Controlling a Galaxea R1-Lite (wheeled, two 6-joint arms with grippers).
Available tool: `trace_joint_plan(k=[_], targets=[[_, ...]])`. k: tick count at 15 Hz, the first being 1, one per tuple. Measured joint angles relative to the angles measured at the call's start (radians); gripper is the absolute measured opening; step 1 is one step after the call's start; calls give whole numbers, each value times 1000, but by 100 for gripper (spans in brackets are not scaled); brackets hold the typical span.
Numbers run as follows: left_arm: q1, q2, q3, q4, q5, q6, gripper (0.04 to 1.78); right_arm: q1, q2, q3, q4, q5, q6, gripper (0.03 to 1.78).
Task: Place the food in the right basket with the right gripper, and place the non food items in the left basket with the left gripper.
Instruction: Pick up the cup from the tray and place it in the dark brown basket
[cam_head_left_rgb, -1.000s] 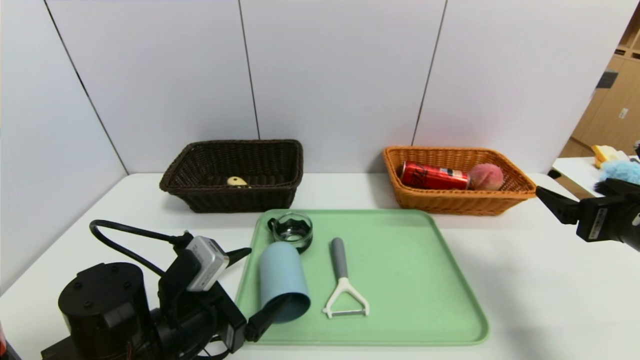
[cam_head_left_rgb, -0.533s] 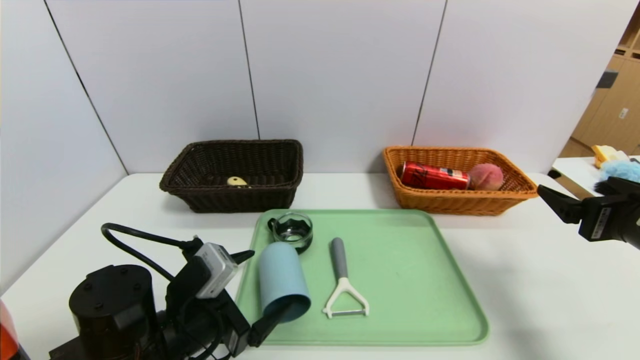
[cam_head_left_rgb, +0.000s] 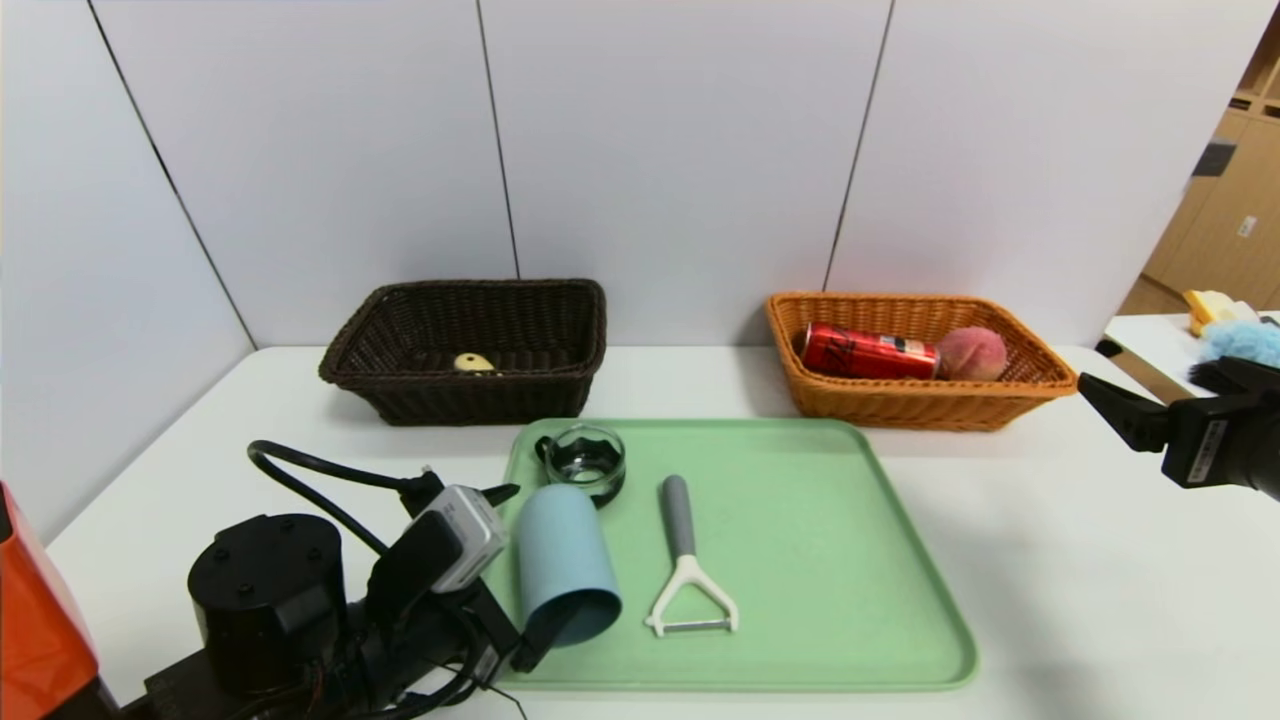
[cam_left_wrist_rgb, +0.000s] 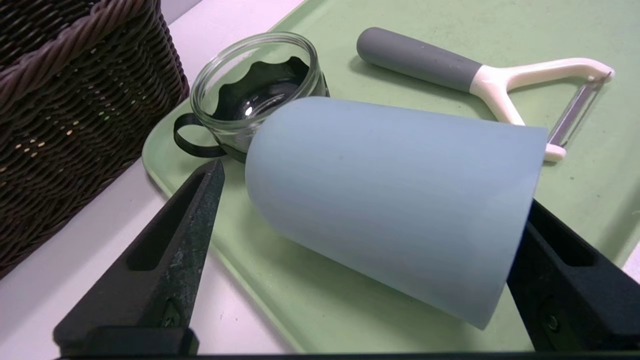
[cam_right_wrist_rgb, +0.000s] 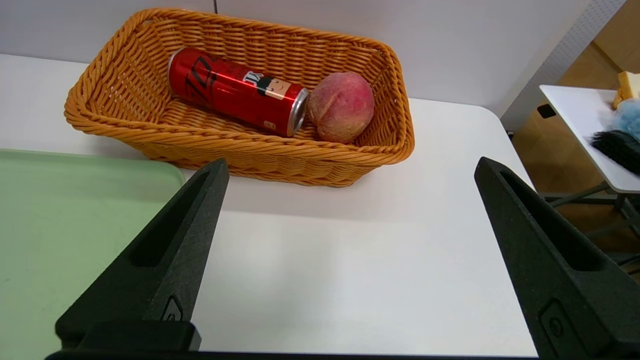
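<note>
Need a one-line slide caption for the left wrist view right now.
Left gripper open, fingers straddling the tipped blue cup on the green tray, glass jar and peeler beyond.

A white table (cam_head_left_rgb: 1050, 560) spanned the lower frame below grey wall panels (cam_head_left_rgb: 680, 150); at far right stood a side table (cam_head_left_rgb: 1150, 335) and wooden cabinets (cam_head_left_rgb: 1215, 210).
</note>
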Motion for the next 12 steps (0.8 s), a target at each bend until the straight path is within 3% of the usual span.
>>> trace_joint_plan(k=[5,8,12], targets=[[1,6,-11,0,1,3,169,0,-6,9,-1,6,0,169],[0,5,-12,0,1,4,120,0,-7,10,-1,6,0,169],[0,4,-11,0,0,3,76,0,-7,12,-1,6,0,169]])
